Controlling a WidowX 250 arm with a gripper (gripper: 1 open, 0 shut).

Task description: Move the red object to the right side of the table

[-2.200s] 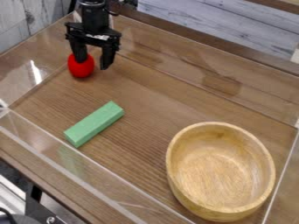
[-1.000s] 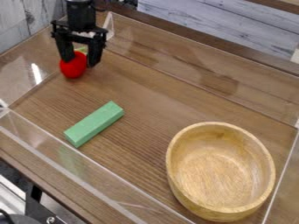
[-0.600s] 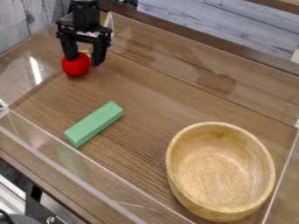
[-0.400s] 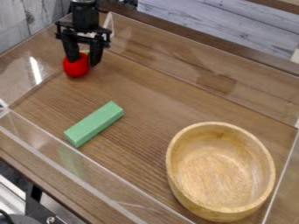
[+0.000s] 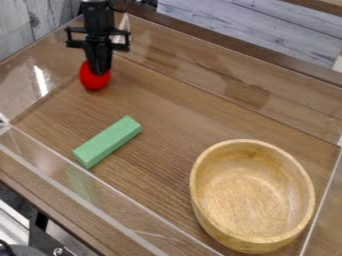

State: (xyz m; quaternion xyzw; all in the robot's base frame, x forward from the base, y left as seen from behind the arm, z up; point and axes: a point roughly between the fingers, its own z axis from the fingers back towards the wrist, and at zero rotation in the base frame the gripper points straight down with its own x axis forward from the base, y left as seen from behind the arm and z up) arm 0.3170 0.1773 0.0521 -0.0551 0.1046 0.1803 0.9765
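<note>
The red object (image 5: 92, 78), a small glossy rounded toy, rests on the brown wood-grain table (image 5: 201, 105) at the far left. My black gripper (image 5: 96, 66) points down right over it. Its fingers are drawn together on the upper part of the red object, which hides the toy's top. The toy's lower half shows beneath the fingertips and still touches the tabletop.
A green rectangular block (image 5: 107, 141) lies diagonally in the left middle of the table. A large wooden bowl (image 5: 203, 186) stands at the front right. Clear acrylic walls (image 5: 34, 170) edge the tabletop.
The fingers stood wide apart around the red object and have now closed onto it. The red object sits in about the same spot.
</note>
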